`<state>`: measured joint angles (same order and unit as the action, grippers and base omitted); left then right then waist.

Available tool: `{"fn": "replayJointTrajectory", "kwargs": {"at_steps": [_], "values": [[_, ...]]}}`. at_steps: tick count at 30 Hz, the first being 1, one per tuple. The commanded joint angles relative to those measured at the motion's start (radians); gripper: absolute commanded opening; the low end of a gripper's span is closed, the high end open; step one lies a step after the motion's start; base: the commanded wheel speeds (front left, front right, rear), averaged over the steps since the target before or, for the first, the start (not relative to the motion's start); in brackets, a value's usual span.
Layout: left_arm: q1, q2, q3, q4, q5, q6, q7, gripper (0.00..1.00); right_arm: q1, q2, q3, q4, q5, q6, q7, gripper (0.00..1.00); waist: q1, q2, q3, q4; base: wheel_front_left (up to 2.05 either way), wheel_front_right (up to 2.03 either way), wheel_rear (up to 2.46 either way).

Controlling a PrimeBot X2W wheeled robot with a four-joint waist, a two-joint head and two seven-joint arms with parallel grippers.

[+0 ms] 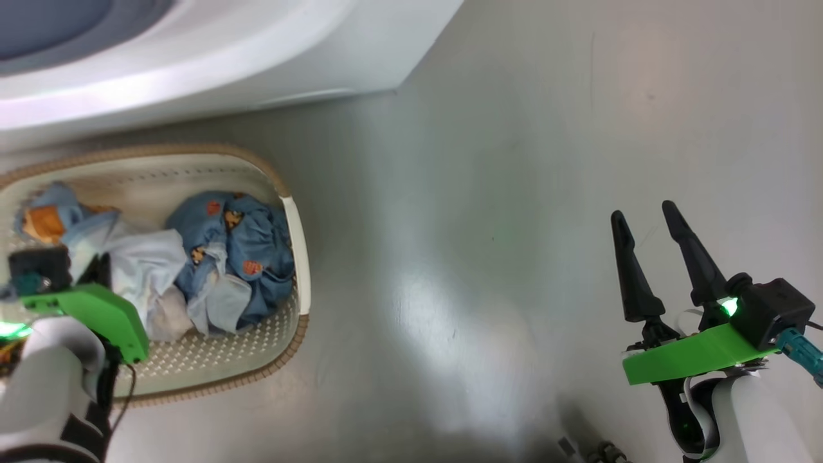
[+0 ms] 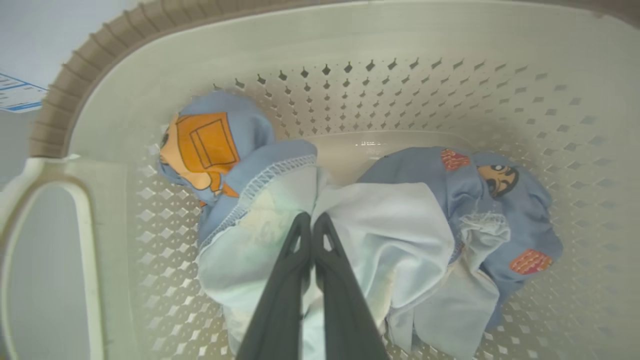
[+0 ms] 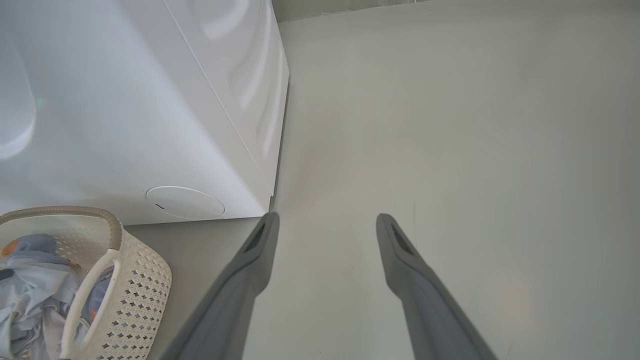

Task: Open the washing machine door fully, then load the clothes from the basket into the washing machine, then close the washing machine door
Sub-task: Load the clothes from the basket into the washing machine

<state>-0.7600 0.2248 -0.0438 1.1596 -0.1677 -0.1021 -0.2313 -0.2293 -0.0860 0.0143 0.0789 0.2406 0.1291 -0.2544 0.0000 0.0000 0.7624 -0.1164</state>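
The cream basket [image 1: 302, 257] with its brown braided rim stands on the floor in front of the white washing machine [image 1: 257, 64]. Inside lie the clothes [image 1: 238, 251], pale blue-white and medium blue with orange figures. My left gripper [image 2: 312, 218] reaches down into the basket [image 2: 450, 90] and is shut on a fold of the pale fabric of the clothes [image 2: 400, 225]. In the head view its green wrist mount [image 1: 96, 312] partly covers the fingers. My right gripper [image 1: 643, 212] hangs open over bare floor, well right of the basket, holding nothing. The washing machine door is partly in view.
The machine's grey-blue seal [image 1: 38, 26] shows at the top left of the head view. The right wrist view looks past the right gripper [image 3: 327, 218] at the machine's corner [image 3: 125, 125], the basket [image 3: 145, 280] and grey floor [image 3: 475, 150]. A blue sticker [image 2: 17, 92] is beyond the basket rim.
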Motion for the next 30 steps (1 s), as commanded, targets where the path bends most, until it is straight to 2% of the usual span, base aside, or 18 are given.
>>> {"fn": "replayJointTrajectory", "kwargs": {"at_steps": [1, 8, 21, 30], "values": [[0.057, 0.034, 0.019, -0.022, -0.014, -0.002, -0.017, 0.0, 0.016, -0.003, 0.024, -0.011, 0.009, 0.002, -0.007, 1.0, 0.0, 0.0, -0.046, 0.012, 0.0, 0.0, 0.0], [0.134, 0.01, 0.035, -0.138, -0.036, -0.001, -0.03, 0.0, 0.026, -0.008, 0.028, 0.006, 0.014, 0.002, -0.007, 1.0, 0.0, 0.0, -0.119, 0.024, 0.0, 0.0, 0.0], [0.409, -0.064, 0.119, -0.584, -0.064, 0.011, -0.03, 0.0, 0.075, -0.017, 0.024, 0.041, 0.024, 0.002, -0.007, 1.0, 0.0, 0.0, -0.272, 0.052, 0.0, 0.0, 0.0], [0.543, -0.111, 0.166, -0.812, -0.05, 0.004, -0.03, 0.0, 0.11, -0.021, 0.026, 0.051, 0.021, 0.002, -0.007, 1.0, 0.0, 0.0, -0.387, 0.065, 0.0, 0.0, 0.0]]}}
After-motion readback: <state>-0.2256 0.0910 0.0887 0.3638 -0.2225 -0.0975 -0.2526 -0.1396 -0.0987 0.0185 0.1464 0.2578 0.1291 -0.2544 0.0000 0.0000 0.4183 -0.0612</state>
